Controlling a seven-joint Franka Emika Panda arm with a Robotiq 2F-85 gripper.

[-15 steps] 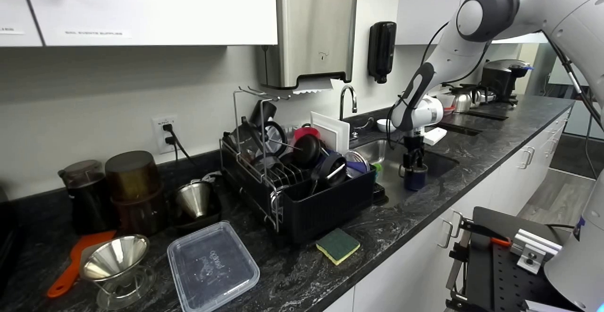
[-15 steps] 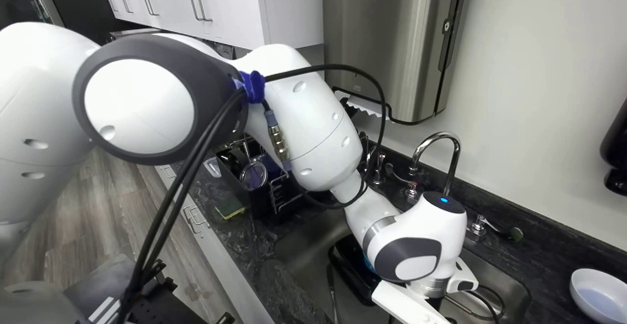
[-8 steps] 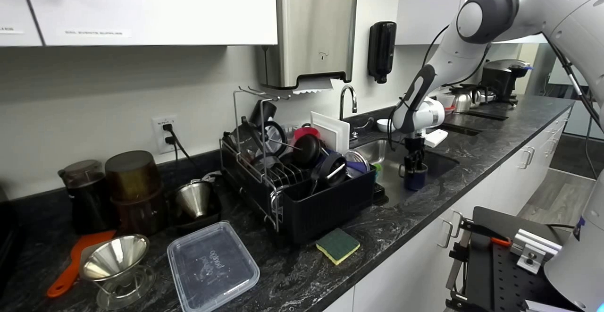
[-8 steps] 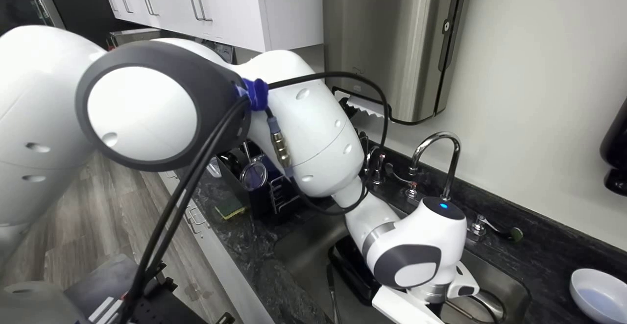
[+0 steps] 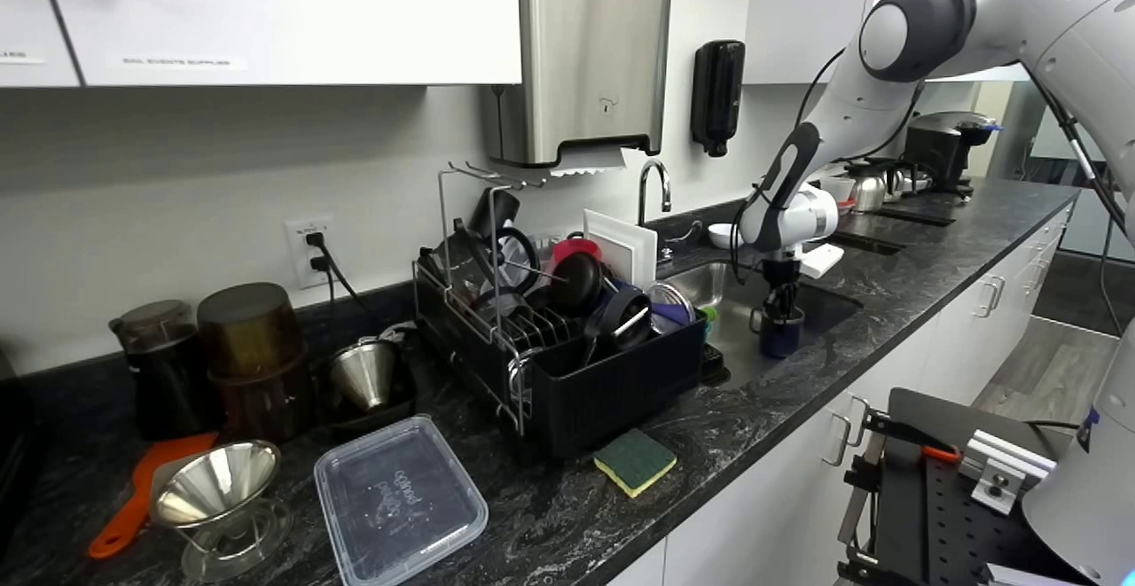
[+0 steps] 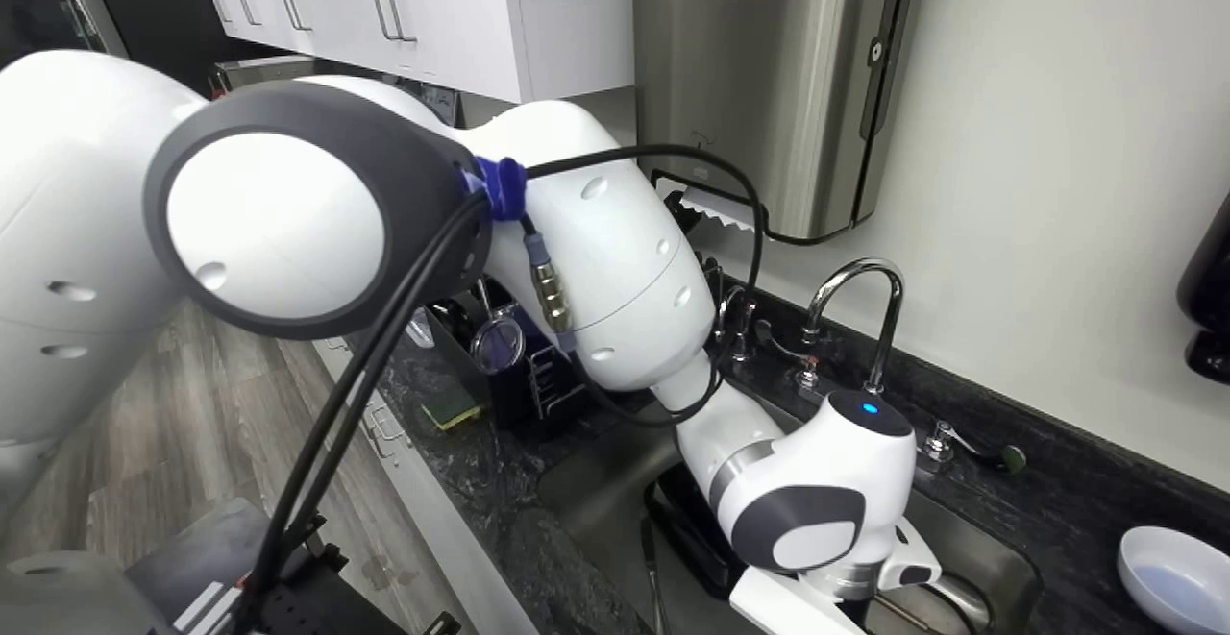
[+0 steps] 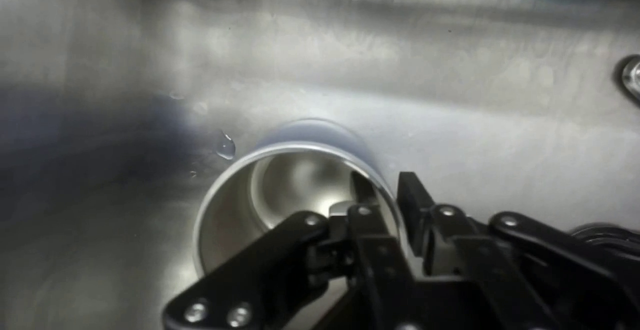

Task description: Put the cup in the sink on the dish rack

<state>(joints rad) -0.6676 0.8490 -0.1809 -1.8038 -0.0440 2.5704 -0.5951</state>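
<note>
The cup (image 7: 315, 129) stands upright in the sink (image 7: 480, 145), dark blue outside and metallic inside. It also shows in an exterior view, where the cup (image 5: 780, 339) has a handle on one side. My gripper (image 7: 384, 177) straddles its rim: one finger reaches inside the cup, its mate stands outside the wall. The jaws are nearly together, with the wall between them and a small gap still visible. In an exterior view the gripper (image 5: 781, 304) points straight down into the cup. A black dish rack (image 5: 621, 391), crowded with dishes, stands beside the sink.
A faucet (image 6: 889, 318) rises behind the sink. Inside the sink lies a black item (image 6: 692, 529) near the rack side. A white bowl (image 6: 1177, 573) sits on the counter. In front of the rack lie a sponge (image 5: 636, 462) and a plastic lid (image 5: 399, 497).
My arm has sunk slightly, bringing the gripper a little lower at the cup. The jaws have drawn closer together. The cup has not visibly moved.
</note>
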